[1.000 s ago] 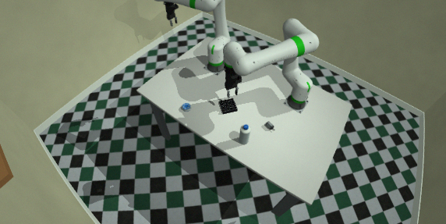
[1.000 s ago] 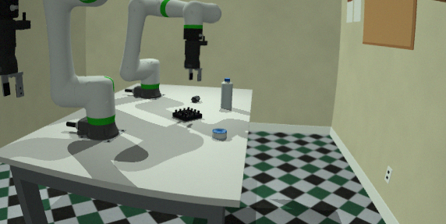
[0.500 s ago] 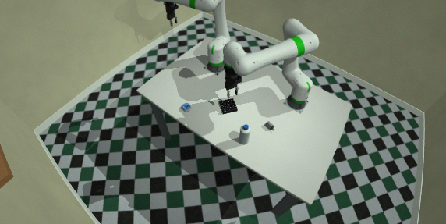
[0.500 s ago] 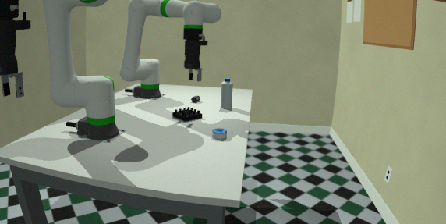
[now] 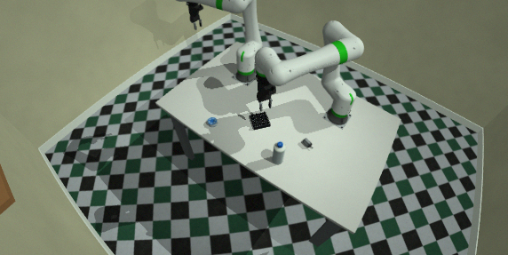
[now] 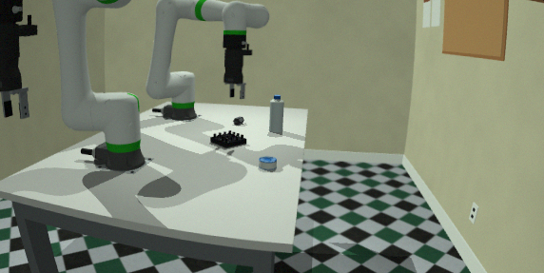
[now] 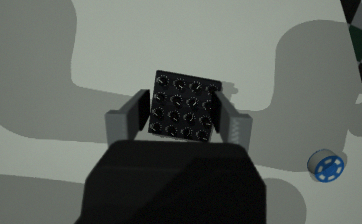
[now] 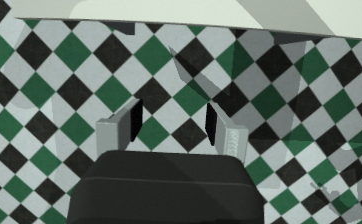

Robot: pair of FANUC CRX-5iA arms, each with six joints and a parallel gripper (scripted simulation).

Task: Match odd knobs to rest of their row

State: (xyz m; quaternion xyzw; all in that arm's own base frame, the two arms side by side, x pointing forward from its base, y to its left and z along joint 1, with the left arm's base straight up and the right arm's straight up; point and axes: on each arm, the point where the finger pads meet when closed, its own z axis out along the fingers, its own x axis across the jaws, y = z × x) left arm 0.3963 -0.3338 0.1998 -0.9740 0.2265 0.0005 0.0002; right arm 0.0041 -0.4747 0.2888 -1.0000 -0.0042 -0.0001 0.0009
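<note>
The black knob box (image 5: 259, 121) (image 6: 228, 141) (image 7: 184, 108) lies on the table with four rows of four black knobs. In the left wrist view it is slightly rotated, and small light lines mark the knobs. The lines are too small to read each direction surely. My left gripper (image 5: 265, 107) (image 6: 237, 93) (image 7: 180, 103) is open and empty, pointing down well above the box. Its right finger covers part of the box's right edge in the left wrist view. My right gripper (image 5: 197, 27) (image 6: 15, 105) (image 8: 174, 114) is open and empty, high up and far from the box.
A white bottle with a blue cap (image 5: 278, 153) (image 6: 276, 116) stands near the table edge. A small dark object (image 5: 306, 143) (image 6: 238, 121) lies nearer the left arm's base. A round blue-and-white tin (image 5: 212, 122) (image 6: 267, 163) (image 7: 326, 166) is on the box's other side.
</note>
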